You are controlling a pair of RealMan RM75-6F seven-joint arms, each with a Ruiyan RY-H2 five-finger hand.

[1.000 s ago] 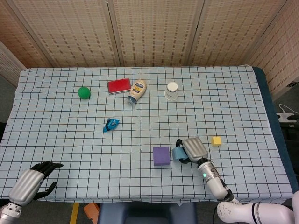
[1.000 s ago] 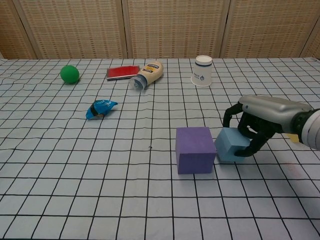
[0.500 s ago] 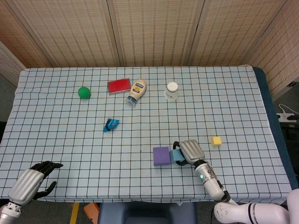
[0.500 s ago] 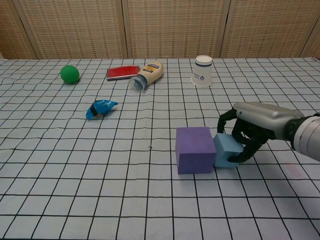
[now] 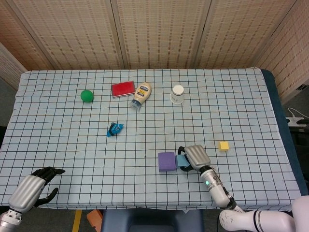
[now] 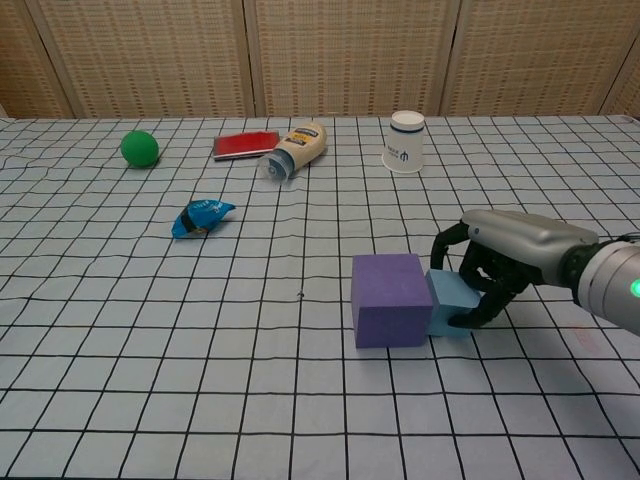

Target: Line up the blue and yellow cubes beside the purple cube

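On the table [image 6: 150,300], right hand [image 6: 500,260] fingers [image 6: 470,318] apparently clasp blue cube [image 6: 452,300].

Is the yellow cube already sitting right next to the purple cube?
No, the yellow cube sits apart on the cloth, off to the right of the purple cube, with the blue cube and the right hand in between.

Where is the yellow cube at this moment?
In the head view the yellow cube sits alone on the table's right side, just right of and slightly beyond the right hand, which grips the blue cube against the purple cube.
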